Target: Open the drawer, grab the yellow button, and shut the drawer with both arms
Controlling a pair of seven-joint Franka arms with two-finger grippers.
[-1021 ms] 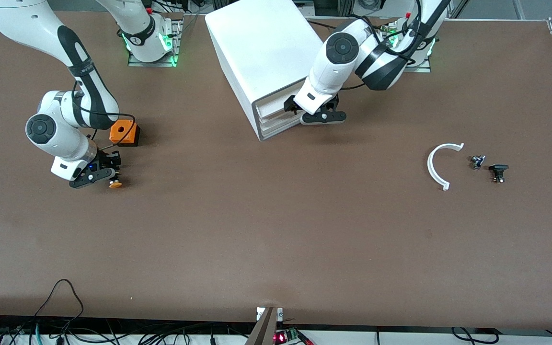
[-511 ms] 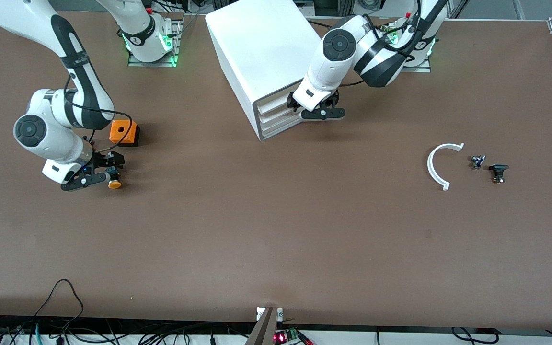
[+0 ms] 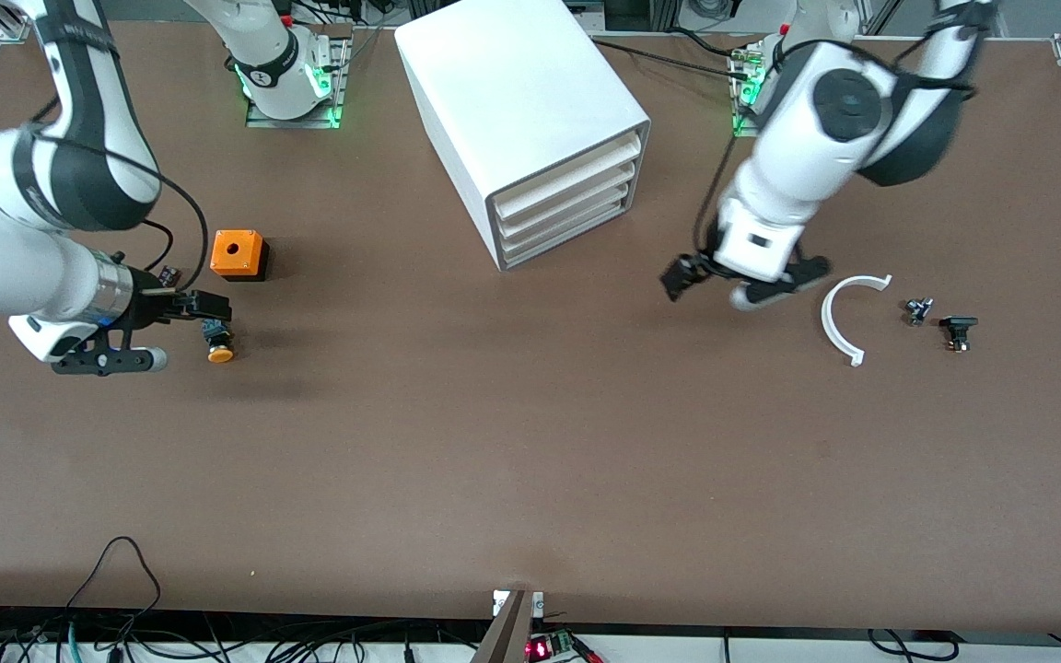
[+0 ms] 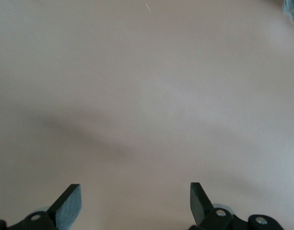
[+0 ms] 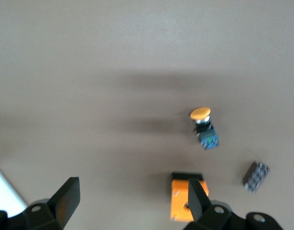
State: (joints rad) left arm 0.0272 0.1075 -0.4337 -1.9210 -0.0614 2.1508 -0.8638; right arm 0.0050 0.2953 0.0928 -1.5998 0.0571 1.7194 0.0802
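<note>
Brown matte tabletop fills the front view, bare over most of its span, with cables and a small board with a red light hanging off the edge nearest the camera. Two arm bases with green lights stand along the edge farthest from the camera.

One white cabinet sits near that edge, midway between the bases, set at an angle. It has four flat drawers stacked in its face, and the drawer on top is pushed in flush with the three below; what any of them holds cannot be seen.

One button lies on its side on the table toward the right arm's end, orange cap toward the camera, nothing touching it. One orange cube with a hole stands just farther from the camera than the button, and one small dark block lies near both.

Toward the left arm's end lie one white curved strip and two small black parts side by side.

Right gripper hangs high over the table beside the button, fingers spread apart and empty; its wrist view shows the button and cube past the fingertips. Left gripper hangs over bare table between the cabinet and the curved strip, fingers apart, holding nothing.
</note>
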